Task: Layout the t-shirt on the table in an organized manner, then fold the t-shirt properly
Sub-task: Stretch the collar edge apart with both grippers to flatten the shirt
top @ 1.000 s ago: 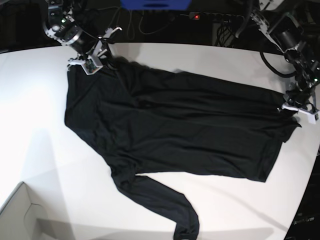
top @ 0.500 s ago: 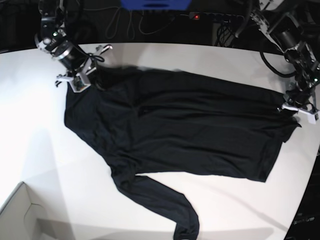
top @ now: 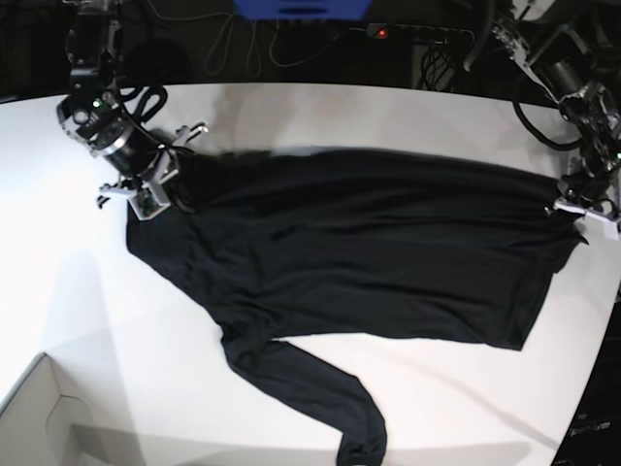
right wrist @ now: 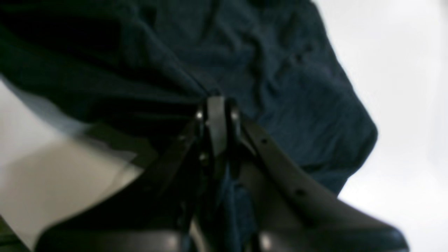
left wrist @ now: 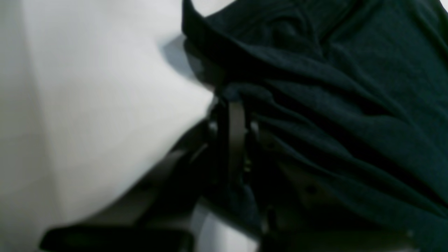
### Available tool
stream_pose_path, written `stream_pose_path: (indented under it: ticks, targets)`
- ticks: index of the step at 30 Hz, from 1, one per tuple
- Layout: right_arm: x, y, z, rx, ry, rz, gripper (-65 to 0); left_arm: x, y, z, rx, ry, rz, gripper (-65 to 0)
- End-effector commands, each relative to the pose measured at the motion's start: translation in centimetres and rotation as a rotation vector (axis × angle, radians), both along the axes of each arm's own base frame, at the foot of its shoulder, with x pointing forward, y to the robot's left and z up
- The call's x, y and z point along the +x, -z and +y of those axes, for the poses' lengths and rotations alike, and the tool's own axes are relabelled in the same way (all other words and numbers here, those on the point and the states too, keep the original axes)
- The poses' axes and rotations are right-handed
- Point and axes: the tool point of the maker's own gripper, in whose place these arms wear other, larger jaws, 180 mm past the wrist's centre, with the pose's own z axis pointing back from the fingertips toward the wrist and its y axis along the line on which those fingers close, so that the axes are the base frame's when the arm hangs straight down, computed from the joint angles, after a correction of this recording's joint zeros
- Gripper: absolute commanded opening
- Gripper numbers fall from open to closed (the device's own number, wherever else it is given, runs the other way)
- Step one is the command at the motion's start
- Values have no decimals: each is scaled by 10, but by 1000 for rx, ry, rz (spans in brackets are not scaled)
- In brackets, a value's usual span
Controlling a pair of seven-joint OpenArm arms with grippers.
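The black t-shirt [top: 369,252] lies stretched across the white table [top: 291,112], one long sleeve [top: 320,398] trailing toward the front edge. At the base view's left, my right gripper [top: 160,194] is shut on the shirt's upper left corner; its wrist view shows its closed fingers [right wrist: 217,115] pinching dark cloth [right wrist: 280,70]. At the base view's right edge, my left gripper [top: 572,206] is shut on the shirt's right corner. The left wrist view shows closed fingers [left wrist: 236,119] with fabric [left wrist: 332,87] bunched around them.
A white box corner [top: 39,417] sits at the table's lower left. Cables and a blue object [top: 301,10] line the dark back edge. The table's curved edge [top: 597,359] runs close to the shirt at the right.
My right gripper has pulled the shirt's corner leftward and toward the front, drawing the upper edge straighter and tauter. The left gripper has stayed nearly in place, still holding.
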Motion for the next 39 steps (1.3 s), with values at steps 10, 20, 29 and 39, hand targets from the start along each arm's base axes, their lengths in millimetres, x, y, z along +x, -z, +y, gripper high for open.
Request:
stream_pose_path:
  ticks: [10, 20, 29, 39]
  targets:
    - [1, 21, 11, 39, -34, 49, -650, 29, -41, 23, 64, -12, -85, -649]
    - [-12, 16, 8, 20, -40, 46, -384, 40, -58, 32, 86, -14, -118, -649]
    - [-48, 1, 13, 6, -53, 40, -303, 39, -54, 29, 74, -16, -114, -649]
    - [-68, 44, -2, 41, 29, 167, -305, 28, -44, 29, 71, -15, -84, -649]
